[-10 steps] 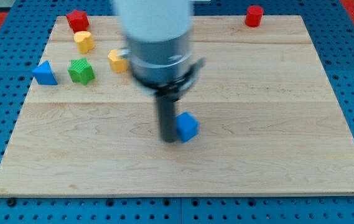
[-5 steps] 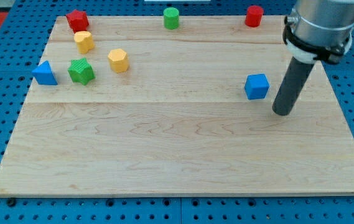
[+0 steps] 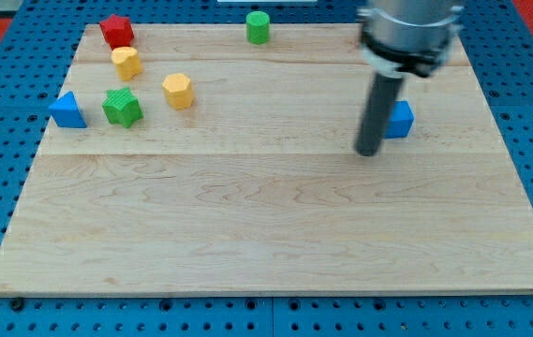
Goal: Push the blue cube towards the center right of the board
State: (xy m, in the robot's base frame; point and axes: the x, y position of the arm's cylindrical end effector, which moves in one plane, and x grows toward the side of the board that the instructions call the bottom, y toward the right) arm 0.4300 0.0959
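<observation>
The blue cube (image 3: 401,120) sits on the wooden board (image 3: 275,234) at the view's right, a little above mid-height. My tip (image 3: 368,151) rests on the board just left of and slightly below the cube, and the dark rod hides the cube's left edge. I cannot tell whether the rod touches the cube. The arm's grey body reaches in from the view's top right and hides the red block seen there earlier.
At the view's upper left lie a red star-shaped block (image 3: 116,29), a yellow block (image 3: 126,62), a yellow hexagonal block (image 3: 178,91), a green star-shaped block (image 3: 122,107) and a blue triangular block (image 3: 66,110). A green cylinder (image 3: 259,27) stands at the top edge.
The blue cube has gone from the board's middle to the right and up. My tip swung from the cube's right side to its left side, and the cube shifted slightly further right.
</observation>
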